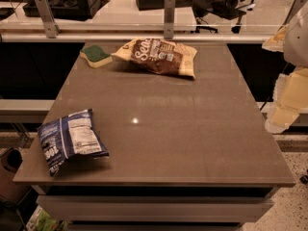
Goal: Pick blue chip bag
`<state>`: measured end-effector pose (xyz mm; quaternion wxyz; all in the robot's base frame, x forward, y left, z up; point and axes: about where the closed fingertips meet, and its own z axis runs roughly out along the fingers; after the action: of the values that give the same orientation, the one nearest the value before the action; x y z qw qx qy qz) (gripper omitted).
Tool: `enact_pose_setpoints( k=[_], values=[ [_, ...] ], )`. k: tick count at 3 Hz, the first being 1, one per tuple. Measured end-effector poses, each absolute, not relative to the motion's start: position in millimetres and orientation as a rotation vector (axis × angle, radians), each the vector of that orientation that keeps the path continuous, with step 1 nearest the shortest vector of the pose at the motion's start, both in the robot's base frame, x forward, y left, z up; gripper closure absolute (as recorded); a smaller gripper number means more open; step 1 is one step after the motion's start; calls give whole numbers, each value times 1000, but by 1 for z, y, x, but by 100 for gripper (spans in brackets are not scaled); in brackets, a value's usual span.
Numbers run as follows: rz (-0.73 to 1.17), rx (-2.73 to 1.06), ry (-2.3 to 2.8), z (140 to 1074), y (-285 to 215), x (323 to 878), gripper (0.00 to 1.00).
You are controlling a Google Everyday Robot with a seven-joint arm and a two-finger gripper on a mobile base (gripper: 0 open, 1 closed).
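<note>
The blue chip bag (70, 138) lies on the front left corner of the brown table (168, 129), with its white nutrition-label panel up and its left end hanging a little over the table's edge. My gripper (284, 114) is at the right edge of the view, off the table's right side and above floor level. It is far from the bag, and nothing shows in it.
A larger brown-and-cream chip bag (159, 56) lies at the back middle of the table. A green-and-yellow sponge (96, 56) lies to its left. A rail with metal posts (169, 17) runs behind the table. Drawers sit under the tabletop.
</note>
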<state>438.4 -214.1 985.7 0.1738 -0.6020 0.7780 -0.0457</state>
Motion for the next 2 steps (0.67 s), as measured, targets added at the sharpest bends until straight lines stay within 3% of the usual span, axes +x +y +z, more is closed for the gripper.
enact_pose_setpoints(
  k=[2],
  values=[
    [-57,-1692,2162,979,-204,441,0]
  ],
)
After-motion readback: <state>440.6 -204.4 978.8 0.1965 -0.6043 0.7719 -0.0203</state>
